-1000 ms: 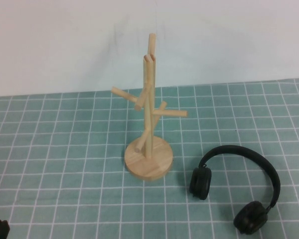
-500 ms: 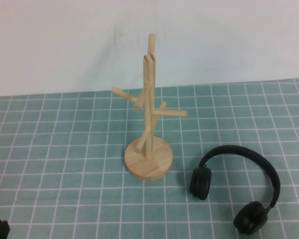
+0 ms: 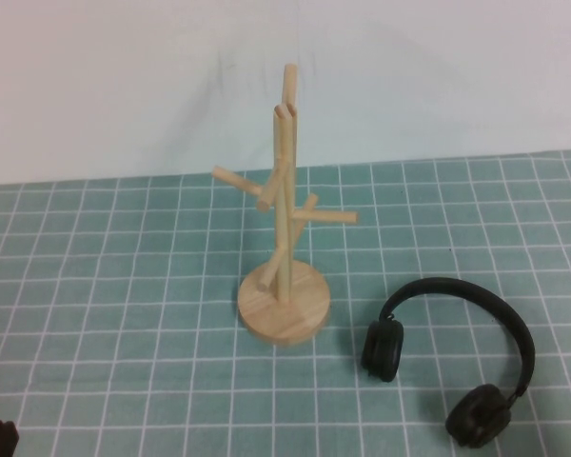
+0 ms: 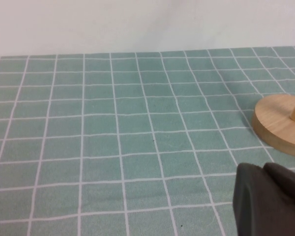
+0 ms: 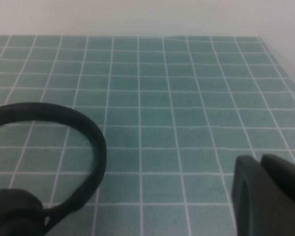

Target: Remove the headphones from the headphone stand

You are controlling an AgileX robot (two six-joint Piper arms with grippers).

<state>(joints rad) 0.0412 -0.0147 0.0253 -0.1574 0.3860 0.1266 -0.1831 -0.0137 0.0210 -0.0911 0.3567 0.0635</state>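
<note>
headphone stand [image 3: 284, 243]: showing pale smooth wood | headphones [image 3: 452, 360]: looking matt black plastic, padded cups | tablecloth [image 3: 124, 286]: appearing as matt green cloth | left gripper [image 4: 268, 199], right gripper [image 5: 268, 194]: looking matt dark plastic

teal tablecloth [image 3: 124, 286] with white grid lines, plain white wall [image 3: 124, 76] behind

On the green checked tablecloth [image 3: 124, 286] the headphone stand [image 3: 284, 305] stands mid-table; the headphones [image 3: 457, 362] lie at near right.

left gripper [image 4: 268, 199], right gripper [image 5: 268, 194], matte black, rounded
</note>
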